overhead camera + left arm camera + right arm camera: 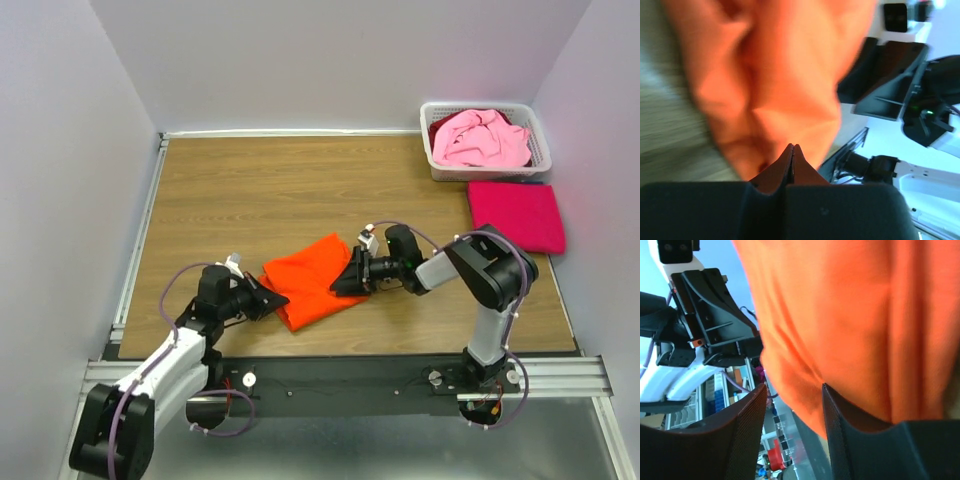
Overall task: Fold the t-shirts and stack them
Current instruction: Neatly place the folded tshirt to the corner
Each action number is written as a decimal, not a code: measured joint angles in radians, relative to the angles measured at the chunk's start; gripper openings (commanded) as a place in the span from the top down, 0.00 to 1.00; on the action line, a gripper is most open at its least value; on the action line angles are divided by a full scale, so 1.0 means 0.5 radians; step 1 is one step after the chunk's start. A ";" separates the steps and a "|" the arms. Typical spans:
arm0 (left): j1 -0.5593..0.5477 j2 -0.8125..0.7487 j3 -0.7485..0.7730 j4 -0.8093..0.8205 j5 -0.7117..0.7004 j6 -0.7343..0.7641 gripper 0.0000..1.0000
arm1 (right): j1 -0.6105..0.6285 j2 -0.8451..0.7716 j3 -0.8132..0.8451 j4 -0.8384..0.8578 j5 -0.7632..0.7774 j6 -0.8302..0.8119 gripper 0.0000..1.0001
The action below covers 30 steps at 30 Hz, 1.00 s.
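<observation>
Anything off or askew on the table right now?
Orange t-shirt lies folded but skewed to the table edge. Pink t-shirt sits crumpled in the basket. Magenta t-shirt is folded flat beside it. Nothing damaged.

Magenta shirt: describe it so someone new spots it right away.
On the wooden table, go to the far right corner, where a white basket stands. The magenta shirt lies flat on the table just in front of that basket. It alone is a neat folded rectangle; the pink shirt is bunched inside the basket, and the orange shirt lies front and centre.
</observation>
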 measured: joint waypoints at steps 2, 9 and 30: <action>0.002 -0.105 0.056 -0.073 -0.004 0.011 1.00 | 0.004 -0.065 0.001 -0.027 0.002 0.006 0.42; 0.005 -0.275 0.512 -0.484 -0.194 0.249 0.83 | 0.270 -0.210 0.350 -0.123 0.009 0.051 0.37; 0.011 -0.263 0.877 -1.120 -0.877 0.703 0.44 | 0.555 0.336 0.776 -0.372 0.063 0.114 0.37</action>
